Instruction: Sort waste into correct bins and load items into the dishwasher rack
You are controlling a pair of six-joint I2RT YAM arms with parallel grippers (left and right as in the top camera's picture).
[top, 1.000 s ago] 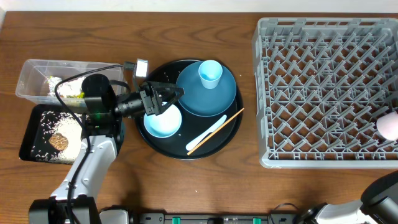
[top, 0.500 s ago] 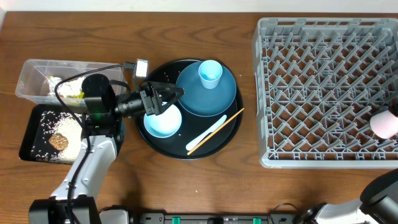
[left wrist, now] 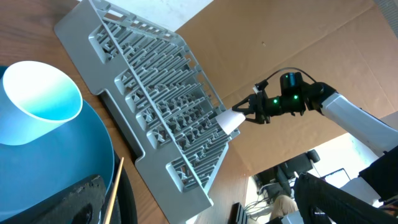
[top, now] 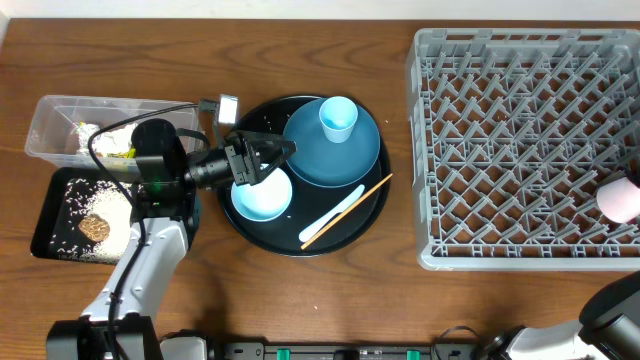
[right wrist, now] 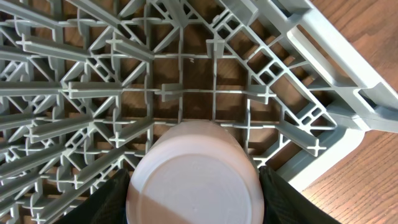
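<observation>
**Pink cup nudged further in over the rack, now parked**

Quick update. Vs a sec ago, the small pink plastic cup has slid a touch inward over the large square grey peg-lattice dishwasher rack, away from its right wall. For the last half sec it hasn't budged. Right gripper is clamped on it, a finger each side, base toward the wrist cam, so it looks mouth-down. We can't tell if it's already on the pegs or just above them. Our read: it's lined up for the drop, so item no. 1 is nearly loaded.

Left gripper hasn't moved at all. Its jaws are spread wide w/ nothing in them, hovering over the far edge of the light blue round bowl, by the big round blue plate. The small pale blue cup stands on that plate. The white knife and thin wooden chopstick lie beside it on the large round black tray. All of those are still to go.

Waste looks done imo. Loose white rice grains and the brown biscuit lump are in the shallow black rectangular tray. Crumpled white tissue and the wrapper are in the clear plastic tub.

Room: the cup hangs near the rack's near-right corner w/ the outer wall just beside it, so there's little slack that way. The rest of the lattice is free. Arms are well apart, no crossing risk rn.
</observation>
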